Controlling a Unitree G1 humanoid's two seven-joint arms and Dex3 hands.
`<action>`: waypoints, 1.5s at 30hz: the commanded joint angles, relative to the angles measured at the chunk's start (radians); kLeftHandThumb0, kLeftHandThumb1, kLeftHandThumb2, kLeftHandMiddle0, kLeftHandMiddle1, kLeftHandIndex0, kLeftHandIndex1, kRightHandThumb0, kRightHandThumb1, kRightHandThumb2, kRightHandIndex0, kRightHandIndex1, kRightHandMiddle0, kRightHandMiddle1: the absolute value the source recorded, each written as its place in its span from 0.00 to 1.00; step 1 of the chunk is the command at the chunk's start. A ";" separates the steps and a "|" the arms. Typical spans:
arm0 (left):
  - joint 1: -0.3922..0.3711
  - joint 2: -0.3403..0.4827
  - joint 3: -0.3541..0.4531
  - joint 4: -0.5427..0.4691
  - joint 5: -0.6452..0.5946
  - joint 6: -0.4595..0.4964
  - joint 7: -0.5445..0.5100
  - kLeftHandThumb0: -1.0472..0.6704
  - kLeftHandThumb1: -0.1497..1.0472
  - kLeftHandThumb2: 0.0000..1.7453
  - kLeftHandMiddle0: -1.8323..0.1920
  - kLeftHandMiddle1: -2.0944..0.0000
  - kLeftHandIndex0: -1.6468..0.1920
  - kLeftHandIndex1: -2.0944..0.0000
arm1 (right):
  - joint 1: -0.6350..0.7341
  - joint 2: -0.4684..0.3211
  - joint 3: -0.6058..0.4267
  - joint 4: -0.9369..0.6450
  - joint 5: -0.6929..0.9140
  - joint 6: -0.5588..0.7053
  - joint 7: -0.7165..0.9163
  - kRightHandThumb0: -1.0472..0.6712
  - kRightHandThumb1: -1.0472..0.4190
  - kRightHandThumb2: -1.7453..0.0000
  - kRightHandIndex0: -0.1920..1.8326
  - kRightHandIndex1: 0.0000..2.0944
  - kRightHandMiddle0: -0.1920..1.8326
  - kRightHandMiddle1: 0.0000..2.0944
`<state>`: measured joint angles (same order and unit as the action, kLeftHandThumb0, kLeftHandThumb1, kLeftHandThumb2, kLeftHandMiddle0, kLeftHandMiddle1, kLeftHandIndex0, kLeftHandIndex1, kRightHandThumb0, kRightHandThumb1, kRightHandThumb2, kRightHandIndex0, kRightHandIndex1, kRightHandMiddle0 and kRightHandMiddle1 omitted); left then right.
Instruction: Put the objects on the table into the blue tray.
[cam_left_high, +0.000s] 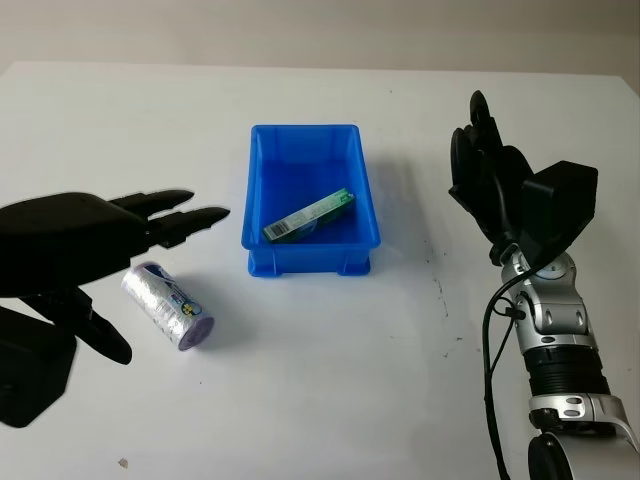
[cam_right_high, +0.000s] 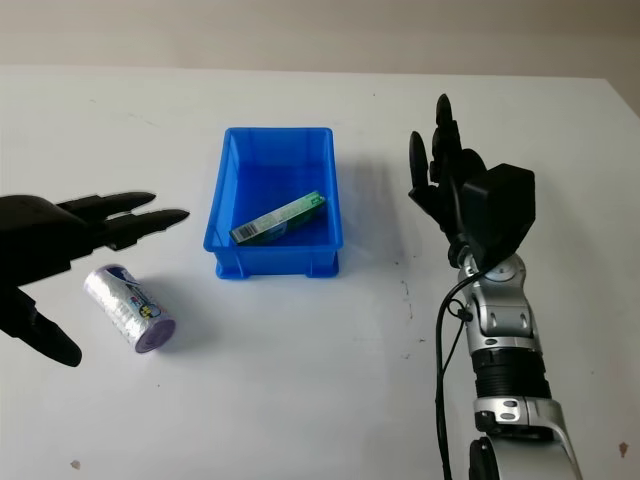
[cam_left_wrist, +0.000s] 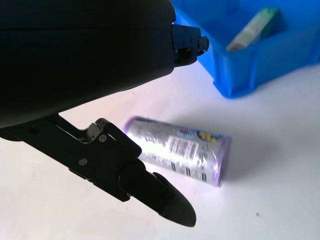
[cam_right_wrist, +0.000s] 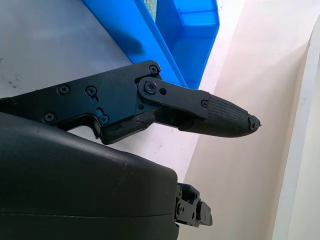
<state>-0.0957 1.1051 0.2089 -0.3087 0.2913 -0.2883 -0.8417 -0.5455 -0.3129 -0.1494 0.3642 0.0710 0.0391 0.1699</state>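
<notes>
White table (cam_left_high: 330, 400), bearing near its middle a blue tray (cam_left_high: 258, 215) that holds one green box (cam_left_high: 310, 217) lying slantwise on the tray floor. Left hand (cam_left_high: 95, 240), open and holding nothing, hovers over the table to the left of the tray, directly above a silver-and-purple cylindrical packet (cam_left_high: 167, 305) lying on its side, apparently not touching it. Right hand (cam_left_high: 488, 172), open and empty, is held level, fingers pointing forward, to the right of the tray, well apart from it.
</notes>
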 joint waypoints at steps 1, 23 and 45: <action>0.017 -0.017 -0.024 0.025 0.021 -0.045 0.037 0.26 0.73 0.04 0.91 0.96 0.90 0.96 | -0.003 -0.016 -0.014 -0.017 0.007 0.006 0.001 0.17 0.00 0.61 0.00 0.00 0.00 0.00; -0.034 -0.126 -0.242 0.347 0.636 -0.441 0.732 0.30 1.00 0.08 0.63 0.02 0.79 0.08 | 0.016 -0.024 -0.039 -0.050 0.029 0.024 0.016 0.18 0.00 0.62 0.00 0.00 0.00 0.00; -0.537 -0.173 -0.127 0.304 0.335 -0.185 0.748 0.33 1.00 0.14 0.49 0.00 0.68 0.00 | -0.004 -0.010 -0.041 -0.021 0.056 0.025 0.030 0.21 0.00 0.62 0.00 0.00 0.00 0.00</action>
<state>-0.5585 0.9583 0.0685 -0.0003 0.6635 -0.5034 -0.0856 -0.5361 -0.3244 -0.1855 0.3350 0.1226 0.0790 0.1967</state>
